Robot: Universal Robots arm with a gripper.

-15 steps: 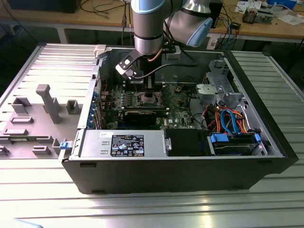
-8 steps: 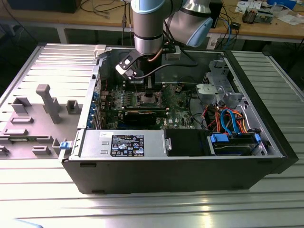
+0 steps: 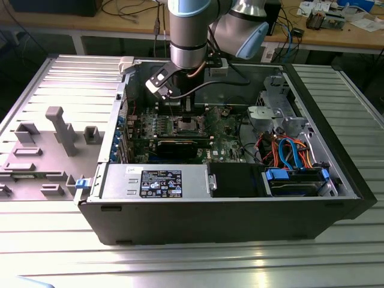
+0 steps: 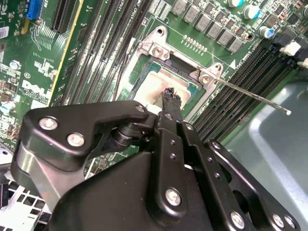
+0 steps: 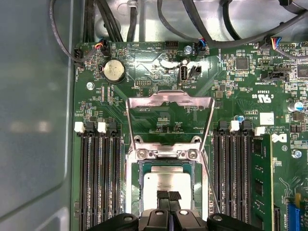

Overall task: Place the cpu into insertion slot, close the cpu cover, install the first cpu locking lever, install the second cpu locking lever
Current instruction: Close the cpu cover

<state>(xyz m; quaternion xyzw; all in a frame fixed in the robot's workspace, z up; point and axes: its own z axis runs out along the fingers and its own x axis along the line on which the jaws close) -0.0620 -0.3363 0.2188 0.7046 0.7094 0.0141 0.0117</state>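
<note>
In the exterior view, the arm (image 3: 191, 36) reaches down into an open computer case (image 3: 240, 222) that lies on a ribbed metal table (image 3: 336, 264). The gripper (image 3: 186, 111) hangs just over the socket (image 3: 189, 125) on the green board (image 3: 228, 129). The fingers show here as a dark tip. What lies in the socket is too small to make out from this side.

In the second wrist view, the gripper's black body covers the near half of the socket. Past it, the two fingers (image 4: 171, 96) are pressed together into one narrow tip with nothing between them. The tip stands over the chip (image 4: 156, 82), whose pale metal top lies flat inside the socket rim. Whether the tip touches the chip cannot be told. A thin lever (image 4: 250, 96) sticks out from one corner of the socket, across the long memory slots (image 4: 250, 72), with its far end free.

The first wrist view looks down along the gripper. The gripper hides the chip's near side. The cover (image 5: 168, 99) is swung open, back from the socket on its hinge, and the board shows through its square window. Beyond it sit a coin battery (image 5: 114, 70) and dark cables (image 5: 211, 29).
</note>
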